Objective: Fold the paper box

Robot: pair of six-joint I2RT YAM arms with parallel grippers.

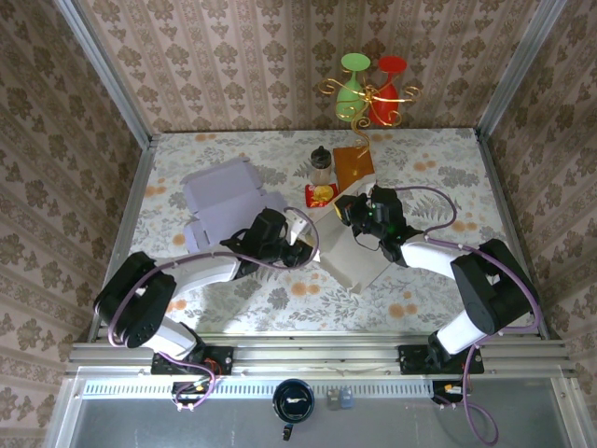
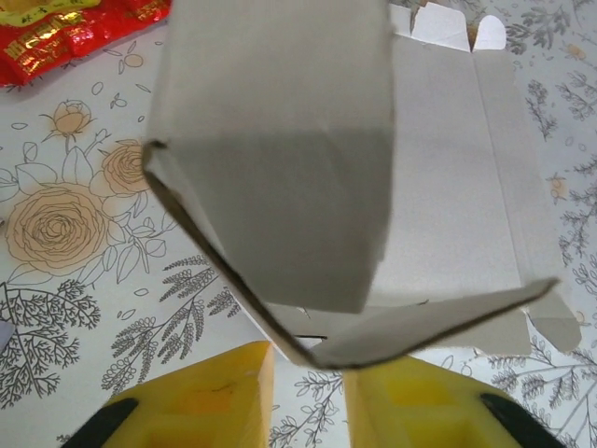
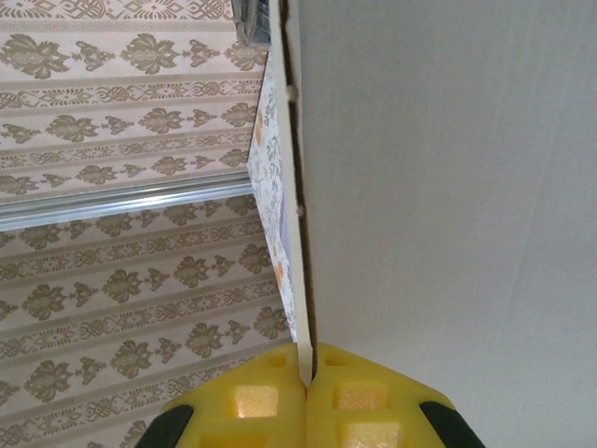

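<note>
The paper box (image 1: 362,263) is a pale grey carton blank, partly raised, in the middle of the flowered table. In the left wrist view one panel (image 2: 280,168) stands up and a lower flap (image 2: 438,327) bends across, the two meeting in a folded corner. My left gripper (image 2: 308,366) sits right under that corner, jaws apart, with table pattern showing between the yellow fingers (image 2: 224,397). It reaches in from the left in the top view (image 1: 303,245). My right gripper (image 3: 306,371) is shut on the thin edge of a box panel (image 3: 448,187), at the carton's far side (image 1: 353,217).
A lavender unfolded box (image 1: 224,201) lies at the back left. A red snack packet (image 1: 322,194) (image 2: 75,28), a small jar (image 1: 321,166) and an orange-brown card (image 1: 354,165) sit behind the carton. A gold stand with green and red glasses (image 1: 371,89) stands at the back wall.
</note>
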